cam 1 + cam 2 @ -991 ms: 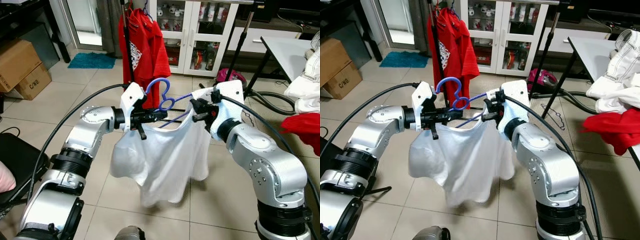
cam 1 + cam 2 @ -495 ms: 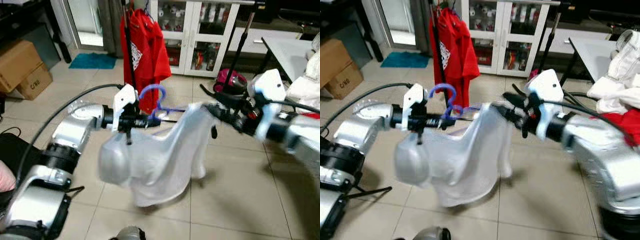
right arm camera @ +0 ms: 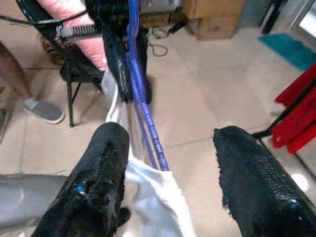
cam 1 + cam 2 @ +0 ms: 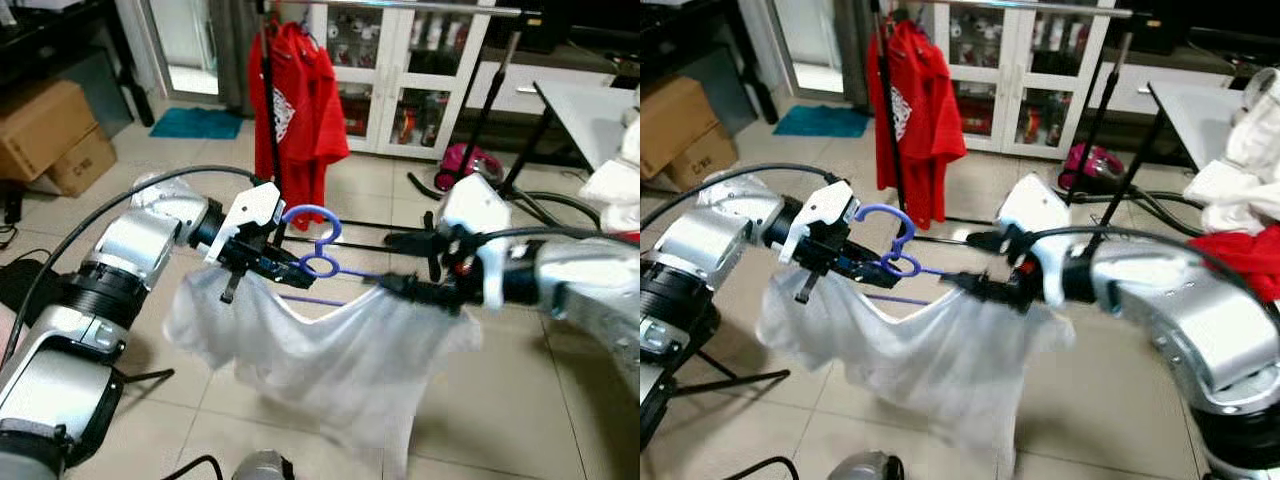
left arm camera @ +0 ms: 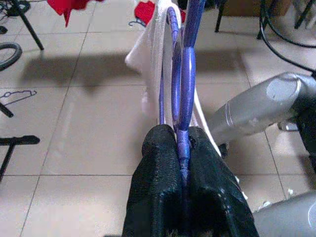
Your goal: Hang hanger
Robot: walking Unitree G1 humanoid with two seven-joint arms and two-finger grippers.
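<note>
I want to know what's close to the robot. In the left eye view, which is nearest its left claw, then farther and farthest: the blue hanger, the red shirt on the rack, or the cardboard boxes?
1. Blue hanger: pinched in the left claw itself.
2. Red shirt: hanging on the rack behind, across the floor.
3. Cardboard boxes: far off on the robot's left, by the wall.

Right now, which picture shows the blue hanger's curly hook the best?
The left eye view: the blue hanger shows its whole hook there, beside the left gripper pinching it. The right eye view shows much the same. The left wrist view shows the wire clamped between black fingers; the right wrist view shows just its bar.
</note>
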